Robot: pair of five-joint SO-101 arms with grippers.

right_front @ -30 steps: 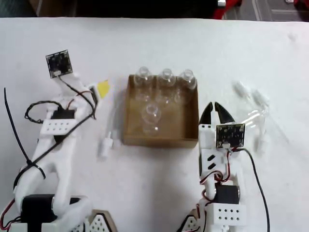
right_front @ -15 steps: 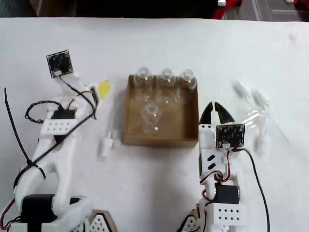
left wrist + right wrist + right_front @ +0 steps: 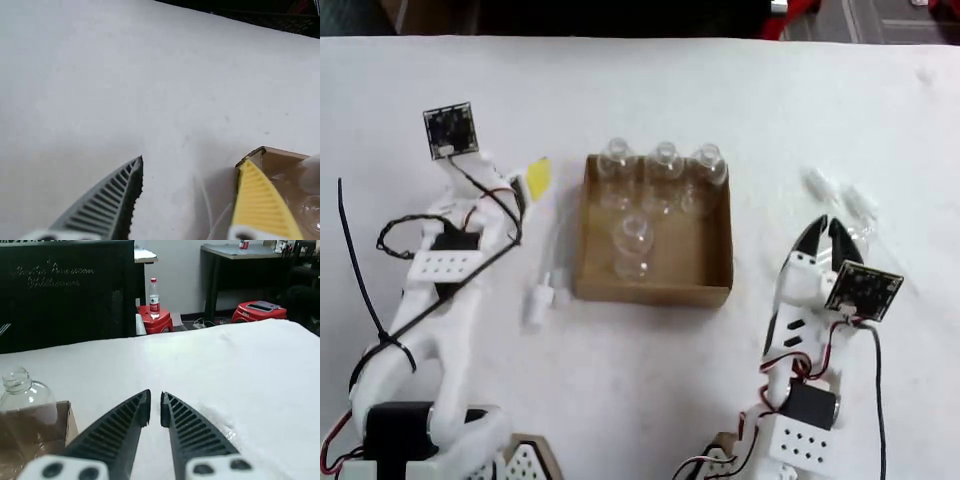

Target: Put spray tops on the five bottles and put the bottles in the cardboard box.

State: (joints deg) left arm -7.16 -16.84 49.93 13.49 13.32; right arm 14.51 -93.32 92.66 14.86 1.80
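The cardboard box (image 3: 650,293) sits mid-table, its corner (image 3: 272,157) showing in the left wrist view. Three clear bottles (image 3: 665,157) without tops stand along its far wall, and another (image 3: 634,233) is in the middle. One bottle (image 3: 22,390) rises over the box edge in the right wrist view. A white spray top (image 3: 538,297) lies left of the box. More clear pieces (image 3: 840,195) lie to the right. My left gripper (image 3: 187,172) is open over bare table by the box's far left corner. My right gripper (image 3: 827,225) is slightly open and empty, just short of the clear pieces.
White table cloth (image 3: 650,90) covers the whole surface, with free room beyond the box and in front of it. Both arm bases stand at the near edge. Dark furniture and red stools (image 3: 155,320) lie past the table's far edge.
My right arm has swung to the right, from beside the box's near right corner to the clear pieces. My left arm has shifted only slightly.
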